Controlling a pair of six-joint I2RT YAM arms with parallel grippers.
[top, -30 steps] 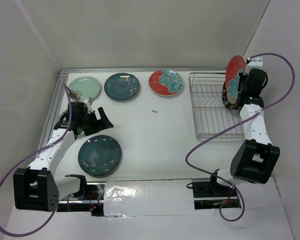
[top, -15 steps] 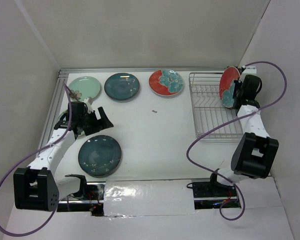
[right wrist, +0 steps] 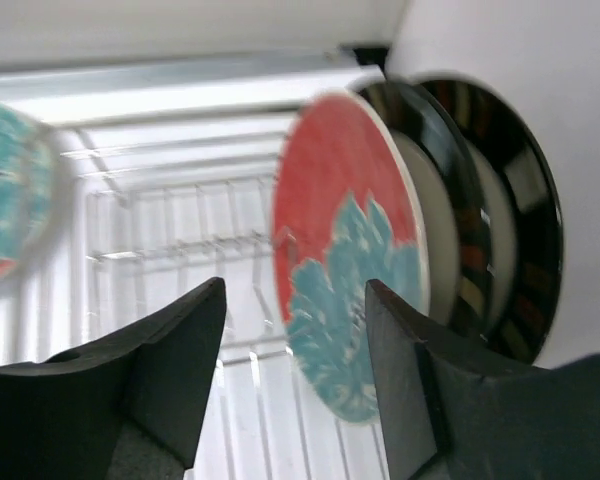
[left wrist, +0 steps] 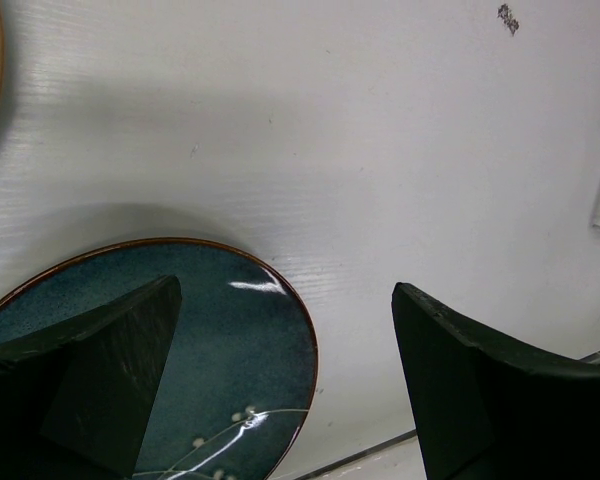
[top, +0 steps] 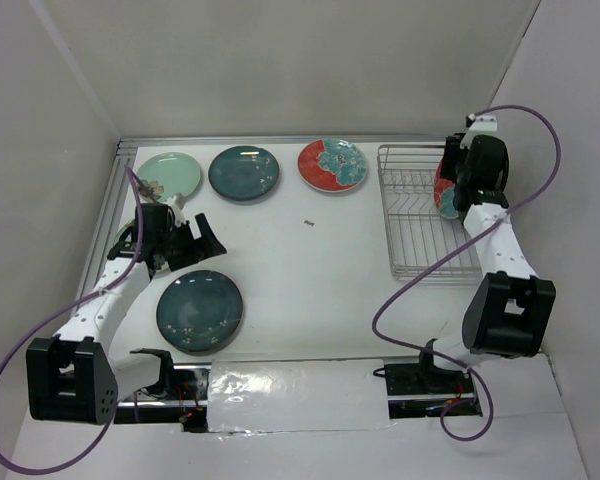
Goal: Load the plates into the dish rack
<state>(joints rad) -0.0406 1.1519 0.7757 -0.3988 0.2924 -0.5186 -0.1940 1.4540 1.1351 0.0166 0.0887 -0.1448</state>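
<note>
White walled table (top: 310, 270). Red plate (right wrist: 345, 250) stands upright in rack (top: 410, 220), far right end, beside other racked plates (right wrist: 480, 200). Right gripper (right wrist: 295, 285) jaws apart either side of it, looks like the release step. Left gripper (left wrist: 285, 287) spread wide over teal plate (left wrist: 240, 340). Next, probably: right backs off without tipping it, and left stays open near the teal plate.

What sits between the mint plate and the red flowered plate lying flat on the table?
A dark teal plate, flat too; the top view shows it.

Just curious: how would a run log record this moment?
right gripper: open, red plate upright in dish rack | left gripper: open, by front teal plate
</note>
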